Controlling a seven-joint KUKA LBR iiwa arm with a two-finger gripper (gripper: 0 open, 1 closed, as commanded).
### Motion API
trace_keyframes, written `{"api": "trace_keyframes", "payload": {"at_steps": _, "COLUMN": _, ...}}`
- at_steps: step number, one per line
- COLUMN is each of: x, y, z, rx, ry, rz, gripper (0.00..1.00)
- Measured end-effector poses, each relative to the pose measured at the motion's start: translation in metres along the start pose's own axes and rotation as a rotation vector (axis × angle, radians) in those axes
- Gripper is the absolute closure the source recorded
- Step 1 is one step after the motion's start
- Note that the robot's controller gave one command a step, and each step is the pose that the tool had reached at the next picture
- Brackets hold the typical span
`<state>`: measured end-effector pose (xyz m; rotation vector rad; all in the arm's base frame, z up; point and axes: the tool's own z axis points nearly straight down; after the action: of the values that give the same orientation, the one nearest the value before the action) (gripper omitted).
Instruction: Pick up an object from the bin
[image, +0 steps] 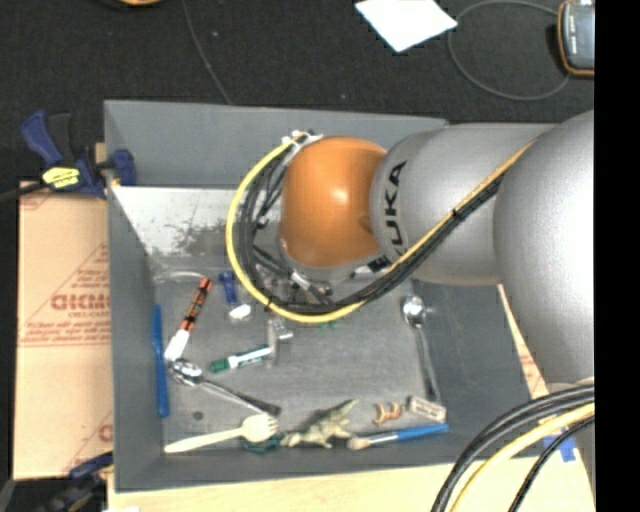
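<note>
At the 6 o'clock edge of the grey metal bin (150, 212), taking the wall closest to the camera as 6 and the far wall as 12, three long things lie in a row on the floor. A pale fork (215, 437) is at 7 o'clock, a green-and-tan toy lizard (322, 430) at 6 and a blue paintbrush (405, 434) at 5. Just beyond the paintbrush are a small brown curled piece (388, 409) and a small white block (428, 408), one of each.

Farther in there are two metal spoons. The left spoon (225, 392) lies slantwise at 7 to 8 o'clock with its bowl toward the left wall. The right spoon (424, 350) runs along the 4 o'clock side with its bowl at the far end. One long blue stick (158, 360) lies along the left wall at 9 o'clock. One green-and-white marker (245, 358) lies near the middle of the floor.

Beyond the green-and-white marker, another marker (190, 318) in white, black and orange lies at 9 to 10 o'clock. A small white piece (240, 312) and a small blue piece (228, 288) sit toward 11.

The gripper (280, 328) hangs over the middle of the floor, under the arm's orange cover (330, 205) and a loop of yellow and black cables (236, 230). The green-and-white marker is the nearest thing, just beside the gripper at its 7 o'clock, and the small white piece is close at its 10 o'clock. Whether the gripper is open or closed cannot be told, nor whether it touches the green-and-white marker.
</note>
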<state>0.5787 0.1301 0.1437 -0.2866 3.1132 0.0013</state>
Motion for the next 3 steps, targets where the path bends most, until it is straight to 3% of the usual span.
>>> {"api": "trace_keyframes", "payload": {"at_steps": 1, "x": 0.001, "y": 0.001, "z": 0.046, "rx": -0.001, "ry": 0.011, "rz": -0.008, "gripper": 0.0}}
{"api": "trace_keyframes", "payload": {"at_steps": 2, "x": -0.01, "y": -0.004, "z": 0.073, "rx": 0.001, "ry": -0.007, "rz": -0.08, "gripper": 0.0}}
{"api": "trace_keyframes", "payload": {"at_steps": 3, "x": 0.0, "y": -0.002, "z": 0.072, "rx": -0.002, "ry": 0.006, "rz": -0.023, "gripper": 1.0}}
